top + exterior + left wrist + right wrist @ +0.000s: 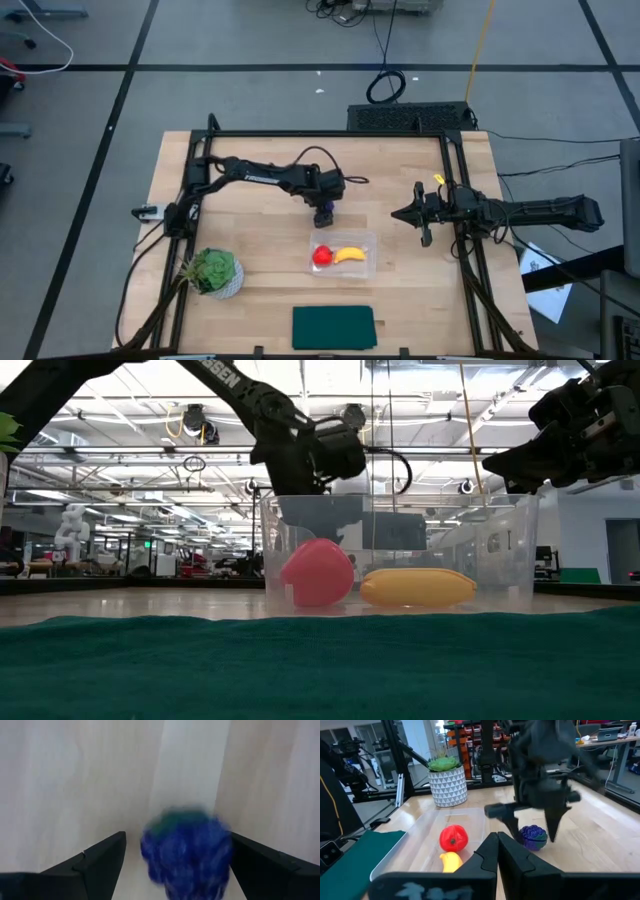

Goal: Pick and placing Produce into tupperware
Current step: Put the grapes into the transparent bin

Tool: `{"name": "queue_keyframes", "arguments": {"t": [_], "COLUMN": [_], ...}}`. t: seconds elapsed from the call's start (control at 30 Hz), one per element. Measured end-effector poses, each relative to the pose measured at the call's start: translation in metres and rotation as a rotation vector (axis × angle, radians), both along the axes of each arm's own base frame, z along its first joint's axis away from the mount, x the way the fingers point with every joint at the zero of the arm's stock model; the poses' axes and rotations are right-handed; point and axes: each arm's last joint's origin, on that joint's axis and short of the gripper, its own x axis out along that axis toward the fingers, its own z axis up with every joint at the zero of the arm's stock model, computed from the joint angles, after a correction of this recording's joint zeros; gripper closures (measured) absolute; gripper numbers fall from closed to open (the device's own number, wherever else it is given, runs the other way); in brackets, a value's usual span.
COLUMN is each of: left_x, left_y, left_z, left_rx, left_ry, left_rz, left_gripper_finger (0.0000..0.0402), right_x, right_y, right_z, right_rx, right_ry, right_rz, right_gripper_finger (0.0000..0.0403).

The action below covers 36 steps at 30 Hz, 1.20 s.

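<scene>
Straddling grape bunch (186,851) with left gripper (175,860) spread wide, gripping nothing yet — risking nudging it aside, missing tupperware (344,239).

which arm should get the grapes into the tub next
Left. Its open gripper already straddles the grapes on the table just outside the tub, which holds the red fruit and banana. The right gripper hangs shut, off to the side.
</scene>
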Motion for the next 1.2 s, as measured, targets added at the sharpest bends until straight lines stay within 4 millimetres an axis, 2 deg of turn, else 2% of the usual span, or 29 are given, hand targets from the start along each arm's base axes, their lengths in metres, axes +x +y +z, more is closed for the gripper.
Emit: {"name": "queue_keyframes", "arguments": {"t": [0.03, 0.2, 0.77, 1.2], "left_x": [-0.0003, 0.0024, 0.0034, 0.003], "left_y": [-0.0001, 0.001, 0.0012, 0.0011], "left_z": [-0.0062, -0.0119, -0.0128, -0.0121], "left_rx": [-0.004, 0.004, 0.018, 0.024], "left_ry": [0.021, 0.021, 0.014, 0.017], "left_rz": [0.0, 0.0, -0.046, -0.047], "left_gripper_finger": [0.0064, 0.0064, 0.0069, 0.0191], "right_x": [0.0, 0.0, 0.0, 0.0], "right_y": [0.0, 0.0, 0.0, 0.0], "right_z": [0.0001, 0.0002, 0.0001, 0.0001], "right_rx": [0.0, 0.0, 0.0, 0.0], "right_ry": [-0.001, -0.002, -0.001, -0.001], "right_rz": [0.0, 0.0, 0.0, 0.0], "right_gripper_finger": [0.0403, 0.0403, 0.0403, 0.0403]}}
